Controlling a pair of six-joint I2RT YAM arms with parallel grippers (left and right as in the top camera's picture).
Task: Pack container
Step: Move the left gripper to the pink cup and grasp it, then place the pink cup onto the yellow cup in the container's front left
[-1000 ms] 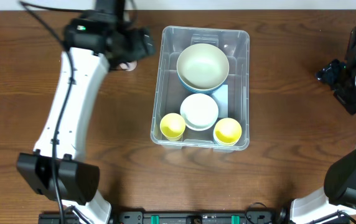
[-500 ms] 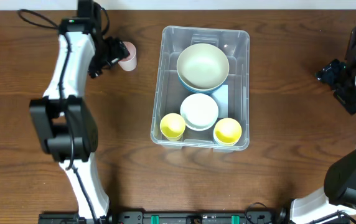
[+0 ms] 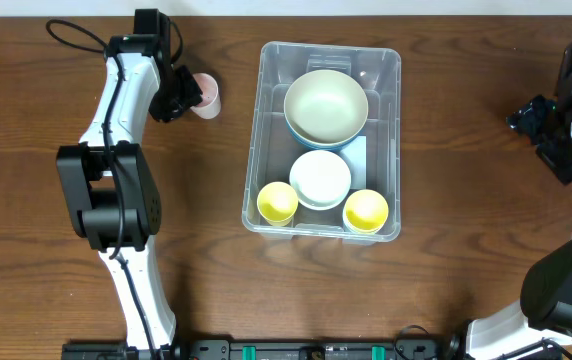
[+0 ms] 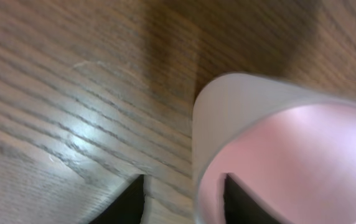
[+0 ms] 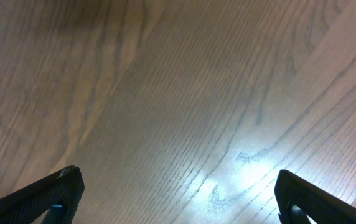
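Found left fingers (image 4: 125,202) astride the wall of a pink cup (image 4: 290,155), one inside, one outside. Cannot tell whether pinching it.

Found right fingers (image 5: 60,186) spread wide over bare counter (image 5: 184,93), holding nothing, at the far right, well apart from everything else.

Located pink cup near the container (image 3: 331,47), on its left, toward the far edge.

Located container mid-counter, open-topped.

Logged inside it: large bowl (image 3: 326,105) at the far end, white bowl (image 3: 320,178) nearer, left yellow cup (image 3: 277,202) and right yellow cup (image 3: 365,211) in the near corners.
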